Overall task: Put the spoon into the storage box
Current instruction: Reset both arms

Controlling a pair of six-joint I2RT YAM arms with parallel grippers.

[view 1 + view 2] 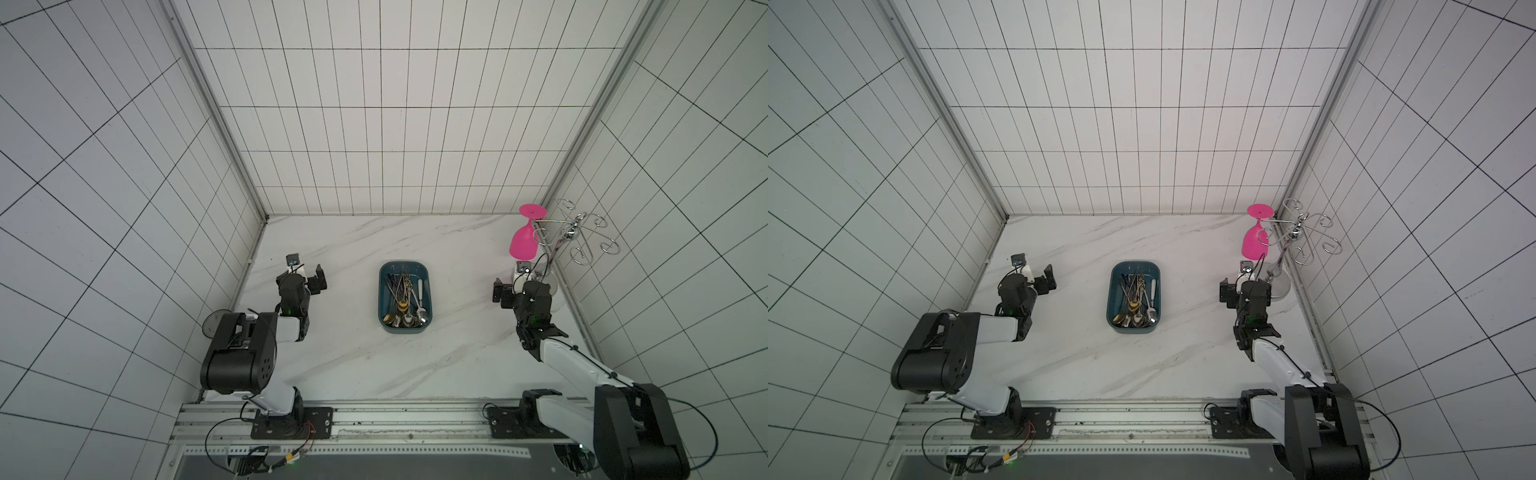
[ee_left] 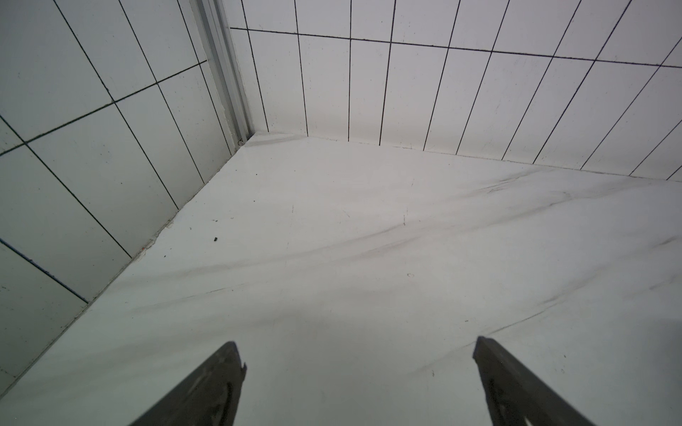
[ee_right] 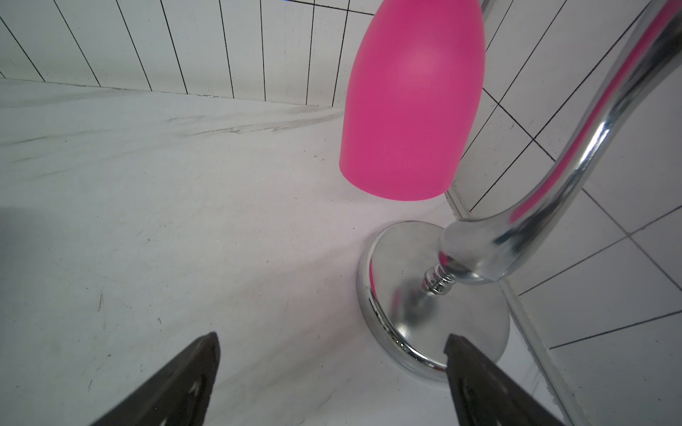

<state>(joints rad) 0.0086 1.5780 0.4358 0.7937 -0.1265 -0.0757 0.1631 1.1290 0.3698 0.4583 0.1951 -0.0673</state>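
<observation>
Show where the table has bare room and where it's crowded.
Bare: the table between storage box and left gripper, between box and right gripper, behind the box to the back wall. Crowded: the far right corner, with pink glass and chrome rack.

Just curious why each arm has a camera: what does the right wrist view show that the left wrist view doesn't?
Only right wrist: a pink glass hanging mouth down beside a shiny metal stand. Only left wrist: a metal post in a bare wall corner. Both: tiled walls, the marble table, and open, empty pincer tips, the right pincer and the left pincer.
</observation>
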